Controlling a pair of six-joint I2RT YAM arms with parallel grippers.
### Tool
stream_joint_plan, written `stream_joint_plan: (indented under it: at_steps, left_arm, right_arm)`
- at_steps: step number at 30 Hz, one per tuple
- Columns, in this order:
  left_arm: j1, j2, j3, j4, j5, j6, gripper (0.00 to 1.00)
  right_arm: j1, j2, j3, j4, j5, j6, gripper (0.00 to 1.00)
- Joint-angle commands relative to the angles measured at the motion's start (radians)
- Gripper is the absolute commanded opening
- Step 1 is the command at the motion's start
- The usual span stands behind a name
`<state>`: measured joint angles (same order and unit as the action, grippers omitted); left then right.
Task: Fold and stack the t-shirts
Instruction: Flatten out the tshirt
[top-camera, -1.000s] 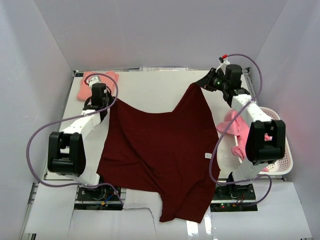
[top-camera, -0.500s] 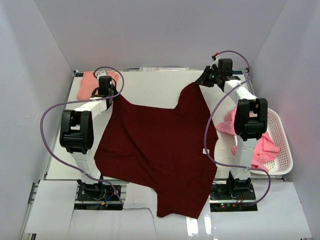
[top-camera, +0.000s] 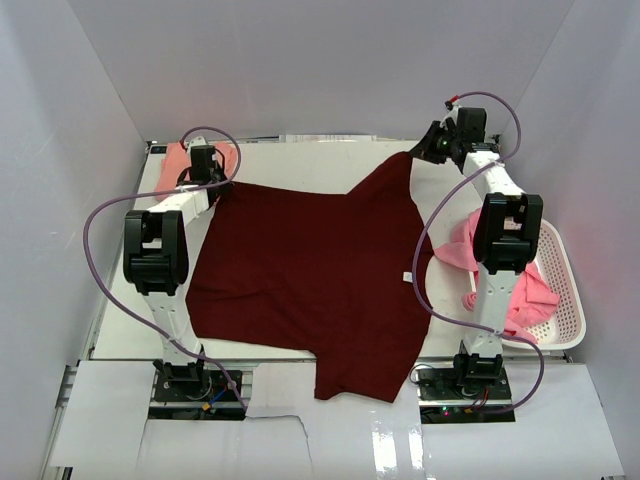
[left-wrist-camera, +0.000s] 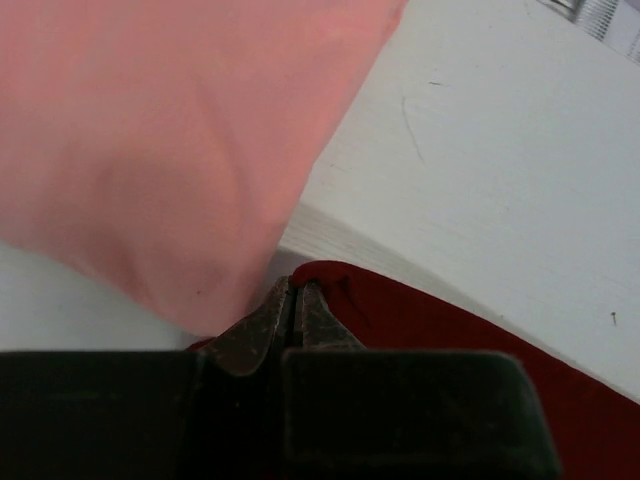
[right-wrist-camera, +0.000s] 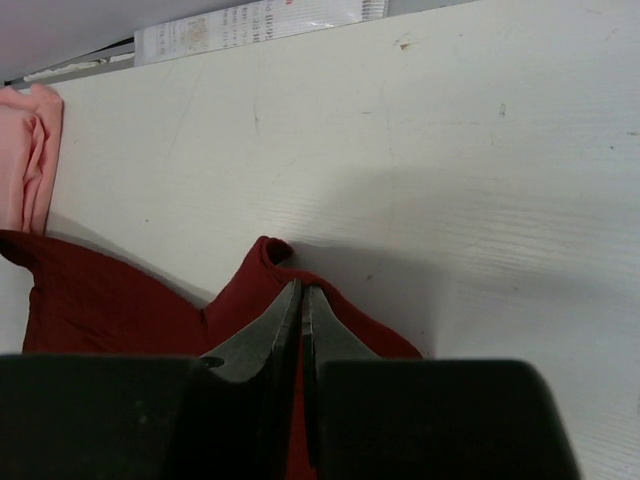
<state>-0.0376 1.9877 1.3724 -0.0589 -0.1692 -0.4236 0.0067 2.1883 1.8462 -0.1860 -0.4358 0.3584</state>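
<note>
The maroon t-shirt (top-camera: 310, 270) lies spread across the table (top-camera: 300, 160), its hem overhanging the 6 o'clock edge. The left gripper (left-wrist-camera: 295, 300) clenches its 10 o'clock corner, just beside the salmon t-shirt (top-camera: 172, 168). The right gripper (right-wrist-camera: 301, 295) pinches the 1 o'clock corner. Bare tabletop runs along 12 o'clock, and the basket (top-camera: 575, 300) sits at 3 o'clock.

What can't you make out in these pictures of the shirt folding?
Top view: right arm hides part of the pink shirts in the basket.
Top view: left pincer covers part of the salmon shirt.
Left wrist view: salmon shirt blurred, cut by frame edges.
Right wrist view: right pincer hides much of the maroon shirt.
</note>
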Motion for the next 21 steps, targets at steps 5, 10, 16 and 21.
stream_joint_plan:
  at_steps: [5,10,16,21]
  left_arm:
    - [-0.002,0.033,0.079,0.011,0.066,0.02,0.0]
    - [-0.002,0.034,0.088,0.01,0.062,0.037,0.0]
    - [-0.001,0.034,0.099,-0.001,0.05,0.037,0.0]
    - [0.001,-0.007,0.076,0.034,0.065,0.046,0.0]
  right_arm:
    - [0.006,-0.005,0.027,0.025,-0.08,0.002,0.08]
    - [0.01,-0.041,-0.005,0.016,-0.109,-0.015,0.08]
    - [0.036,-0.12,-0.053,-0.012,-0.077,-0.065,0.08]
    - [0.041,-0.188,-0.119,-0.001,-0.078,-0.075,0.08]
